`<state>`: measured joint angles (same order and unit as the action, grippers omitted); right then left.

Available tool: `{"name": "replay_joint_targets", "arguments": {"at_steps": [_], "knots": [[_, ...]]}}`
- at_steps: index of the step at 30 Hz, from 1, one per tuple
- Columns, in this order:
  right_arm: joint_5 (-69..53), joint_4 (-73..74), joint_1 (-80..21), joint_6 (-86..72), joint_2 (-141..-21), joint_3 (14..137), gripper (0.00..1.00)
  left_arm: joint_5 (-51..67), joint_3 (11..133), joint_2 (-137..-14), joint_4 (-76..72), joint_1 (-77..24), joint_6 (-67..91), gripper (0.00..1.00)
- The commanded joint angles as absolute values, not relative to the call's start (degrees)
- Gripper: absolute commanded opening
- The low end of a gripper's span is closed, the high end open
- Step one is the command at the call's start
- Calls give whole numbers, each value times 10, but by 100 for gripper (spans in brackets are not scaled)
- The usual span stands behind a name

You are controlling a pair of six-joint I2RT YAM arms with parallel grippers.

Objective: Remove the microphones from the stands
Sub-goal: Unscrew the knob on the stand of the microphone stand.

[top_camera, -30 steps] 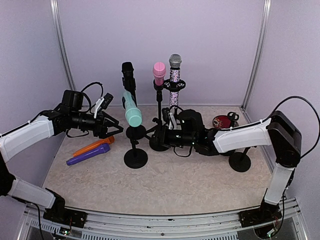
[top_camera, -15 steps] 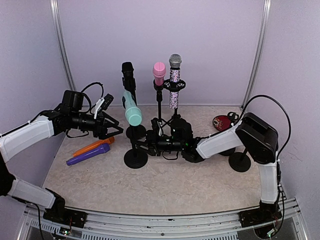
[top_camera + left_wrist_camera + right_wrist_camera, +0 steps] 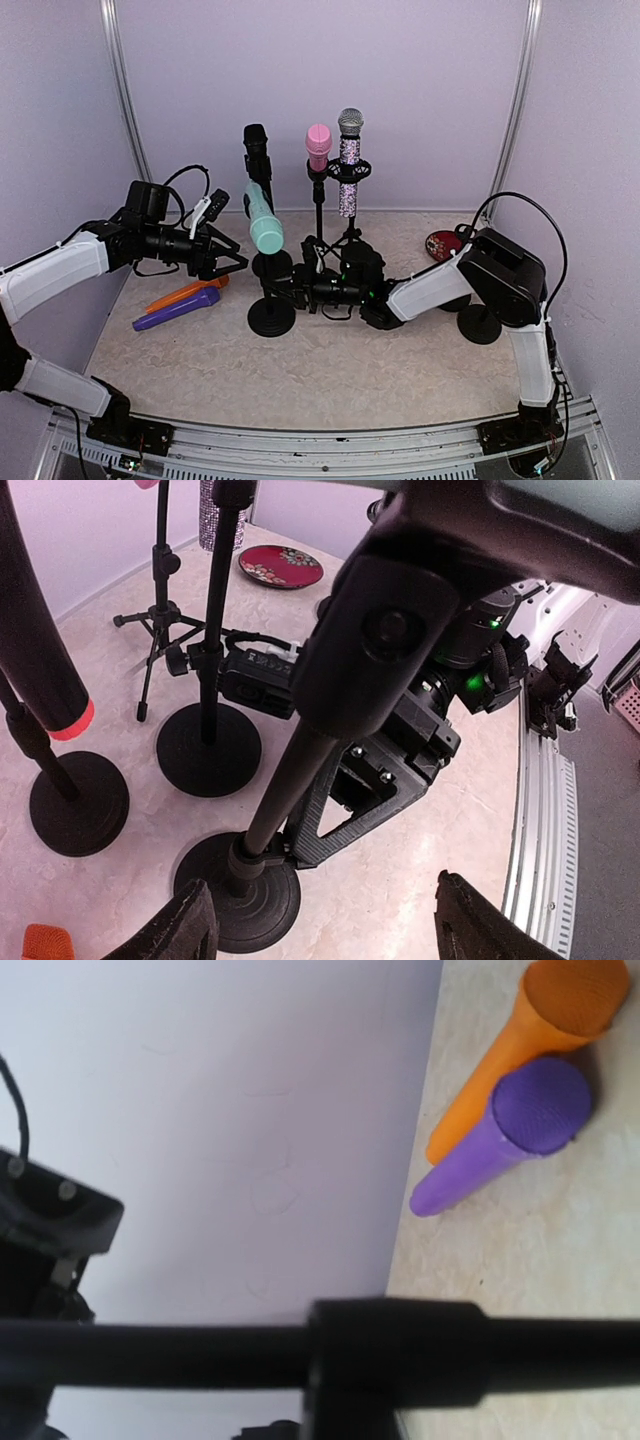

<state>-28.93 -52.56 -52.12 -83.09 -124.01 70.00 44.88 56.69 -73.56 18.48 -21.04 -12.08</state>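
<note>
A teal microphone (image 3: pixel 264 222) sits tilted in the clip of the front black stand (image 3: pixel 271 317). My left gripper (image 3: pixel 232 258) hangs open just left of that microphone, apart from it. In the left wrist view its fingers (image 3: pixel 190 925) frame the stand's pole (image 3: pixel 290 780) and round base (image 3: pixel 235 895). My right gripper (image 3: pixel 280 290) lies low across the table and is shut on the stand's pole around the middle. Its triangular finger (image 3: pixel 345 815) presses against the pole. In the right wrist view the pole (image 3: pixel 200 1352) crosses close and blurred, hiding the fingers.
Orange (image 3: pixel 185 292) and purple (image 3: pixel 178 308) microphones lie on the table at the left. Behind stand a black microphone (image 3: pixel 257 150), a pink one (image 3: pixel 318 146) and a glittery one (image 3: pixel 349 160) on stands. A red plate (image 3: pixel 442 243) and a bare stand base (image 3: pixel 480 323) are at the right.
My right arm has reached left to the front stand and its jaws have closed on the pole. The left arm has not moved.
</note>
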Motion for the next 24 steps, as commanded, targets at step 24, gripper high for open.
{"name": "replay_joint_targets", "arguments": {"at_steps": [24], "knots": [[-137, -147, -546, -528, -1180, 797, 0, 439, 579, -749, 167, -223, -115, 72]]}}
